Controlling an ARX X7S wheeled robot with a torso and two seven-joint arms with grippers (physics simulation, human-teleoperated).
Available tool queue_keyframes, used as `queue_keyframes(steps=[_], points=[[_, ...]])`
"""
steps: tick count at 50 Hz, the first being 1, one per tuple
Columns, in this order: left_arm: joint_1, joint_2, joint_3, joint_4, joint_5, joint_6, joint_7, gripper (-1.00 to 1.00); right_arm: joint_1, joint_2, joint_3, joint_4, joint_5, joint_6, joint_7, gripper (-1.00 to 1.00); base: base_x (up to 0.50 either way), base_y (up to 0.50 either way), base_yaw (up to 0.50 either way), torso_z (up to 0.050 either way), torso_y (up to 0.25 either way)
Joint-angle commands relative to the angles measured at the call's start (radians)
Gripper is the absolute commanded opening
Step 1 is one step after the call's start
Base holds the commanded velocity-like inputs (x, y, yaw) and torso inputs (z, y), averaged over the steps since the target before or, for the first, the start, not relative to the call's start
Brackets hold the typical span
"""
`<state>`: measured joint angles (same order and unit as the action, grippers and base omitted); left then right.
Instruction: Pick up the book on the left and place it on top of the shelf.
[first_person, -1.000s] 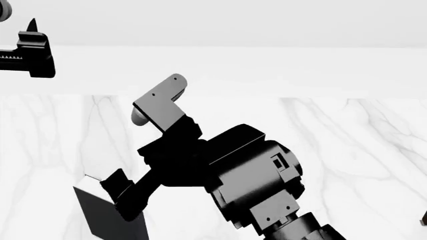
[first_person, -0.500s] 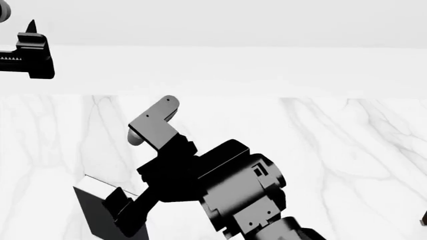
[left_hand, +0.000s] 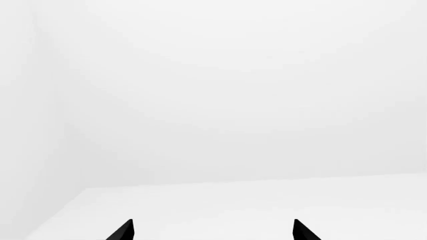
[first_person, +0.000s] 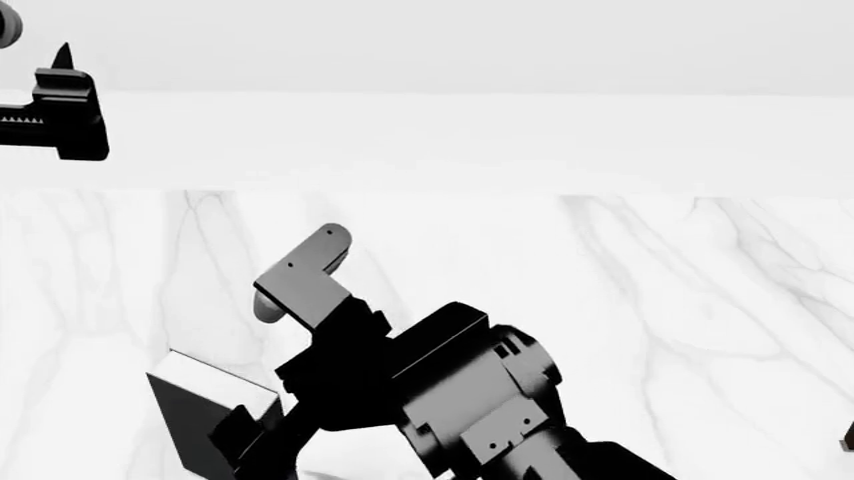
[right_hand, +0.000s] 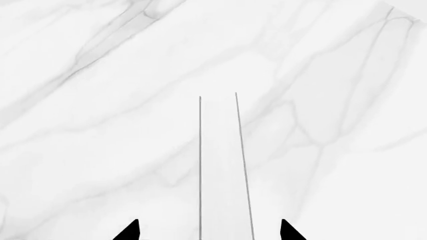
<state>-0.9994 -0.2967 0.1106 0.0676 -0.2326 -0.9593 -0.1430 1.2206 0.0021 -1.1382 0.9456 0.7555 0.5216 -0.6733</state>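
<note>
My black hardcover book with white page edges stands near the front left corner of the white marbled worktop. My right fingers straddle its page edge, spread and not yet closed. It looks stiff, smooth-sided, moderately heavy; I'd pinch both covers. My left fingers, spread and empty, face blank wall.

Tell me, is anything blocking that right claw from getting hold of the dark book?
Nothing visible does. In the right wrist view, the book shows edge-on between the two open fingertips of the right end effector, with only the marble surface behind it. The head view shows the right end effector at the book's top edge.
</note>
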Motion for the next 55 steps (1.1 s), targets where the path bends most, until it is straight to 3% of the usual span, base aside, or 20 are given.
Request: queue_keyframes(steps=[1, 19, 55], points=[[0.002, -0.003, 0.002, -0.002, -0.003, 0.002, -0.001, 1.0, 0.039, -0.002, -0.203, 0.067, 0.2, -0.088, 0.026, 1.0, 0.0, 0.0, 0.0, 0.0, 0.0], [0.007, -0.007, 0.004, 0.0, -0.008, 0.004, -0.005, 1.0, 0.053, -0.002, -0.374, 0.1, 0.358, -0.144, 0.041, 1.0, 0.0, 0.0, 0.0, 0.0, 0.0], [0.008, -0.015, 0.016, -0.01, -0.014, 0.012, -0.009, 1.0, 0.029, -0.002, -0.393, 0.072, 0.375, -0.157, 0.027, 1.0, 0.0, 0.0, 0.0, 0.0, 0.0]])
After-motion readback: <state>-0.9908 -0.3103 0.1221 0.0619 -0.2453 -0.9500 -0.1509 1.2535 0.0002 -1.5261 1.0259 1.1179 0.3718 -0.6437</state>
